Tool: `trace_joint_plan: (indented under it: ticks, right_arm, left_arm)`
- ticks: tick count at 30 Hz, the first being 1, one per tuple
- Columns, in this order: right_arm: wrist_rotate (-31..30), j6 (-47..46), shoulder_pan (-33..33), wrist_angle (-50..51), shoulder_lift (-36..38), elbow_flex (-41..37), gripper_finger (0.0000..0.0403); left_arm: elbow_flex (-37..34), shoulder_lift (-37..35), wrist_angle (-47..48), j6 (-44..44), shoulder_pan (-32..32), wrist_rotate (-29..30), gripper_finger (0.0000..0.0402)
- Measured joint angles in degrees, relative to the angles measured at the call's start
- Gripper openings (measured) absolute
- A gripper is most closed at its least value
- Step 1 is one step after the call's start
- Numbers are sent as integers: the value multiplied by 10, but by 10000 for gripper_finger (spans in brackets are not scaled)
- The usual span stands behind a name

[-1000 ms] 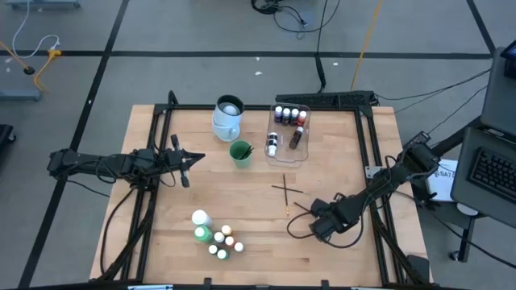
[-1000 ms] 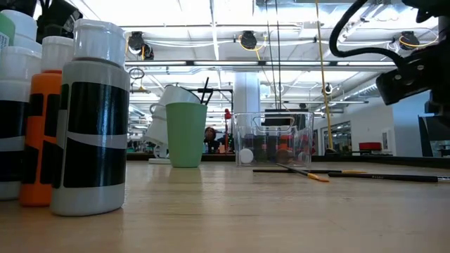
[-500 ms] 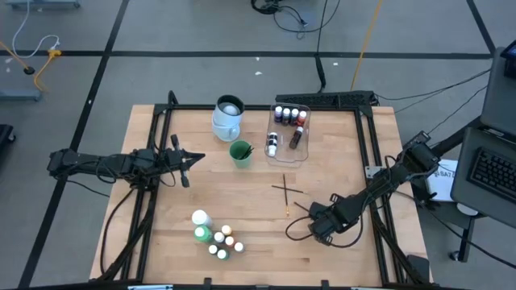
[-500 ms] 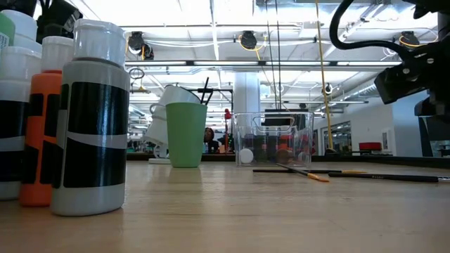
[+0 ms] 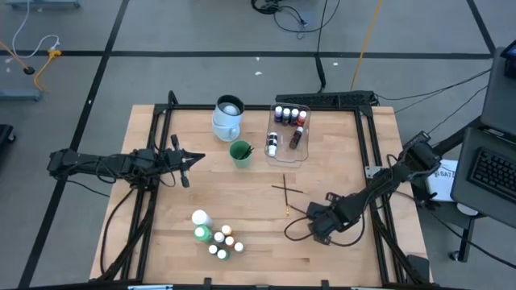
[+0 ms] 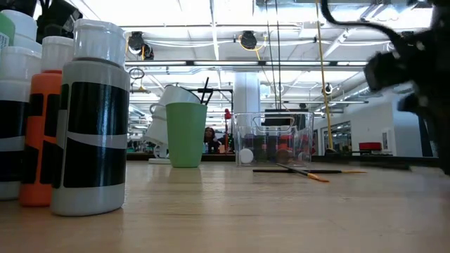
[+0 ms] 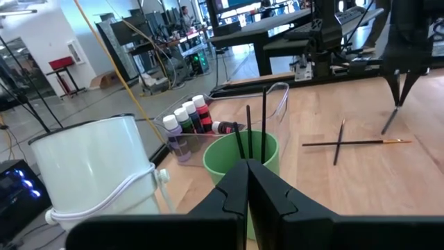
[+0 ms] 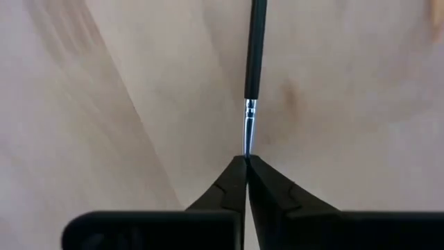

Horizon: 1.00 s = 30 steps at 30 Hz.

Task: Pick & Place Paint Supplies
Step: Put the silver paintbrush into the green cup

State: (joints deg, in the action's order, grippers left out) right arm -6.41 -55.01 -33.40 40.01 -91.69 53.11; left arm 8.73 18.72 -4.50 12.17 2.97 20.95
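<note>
**Right claw pinches a brush tip**

The right claw (image 8: 245,161) is clenched on the metal end of a dark-handled brush (image 8: 255,48) low over the tabletop (image 5: 250,209). The left claw (image 7: 248,173) hovers clenched near the green cup (image 7: 222,154), well apart.

Two larger bottles (image 5: 200,218) and about six tiny paint bottles (image 5: 223,242) out on the wood; roughly seven more small bottles (image 5: 288,113) inside one clear tub (image 5: 307,142). Two crossed brushes (image 5: 286,189), one single brush (image 8: 255,48), two more upright handles (image 7: 255,128) in one green cup (image 5: 240,152). One pale jug (image 5: 227,118).
</note>
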Motion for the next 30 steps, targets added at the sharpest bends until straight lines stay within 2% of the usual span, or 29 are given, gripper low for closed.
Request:
trace_joint_plan:
  ticks: [4,7,10,13,16,19,24,30]
  right_arm:
    - [-51,12,-13,-31,35,0,2]
    - [-106,54,-25,-91,59,0,1]
    - [-174,120,-30,-162,75,1,1]
    - [-207,218,-15,-275,83,1,1]
    - [-200,329,16,-387,82,1,1]
    - [-151,427,57,-479,82,1,0]
    - [-59,507,123,-545,75,1,0]
    - [-8,575,191,-643,22,1,0]
  left_arm:
    - [0,0,0,-3,0,0,8]
    - [0,0,0,2,0,0,8]
    - [0,0,0,6,0,0,8]
    - [0,1,-6,-4,0,-24,8]
    - [0,18,-45,-4,1,-115,8]
    - [0,42,-95,8,6,-188,8]
    - [0,84,-165,-5,22,-198,8]
    - [0,137,-249,10,32,-212,17]
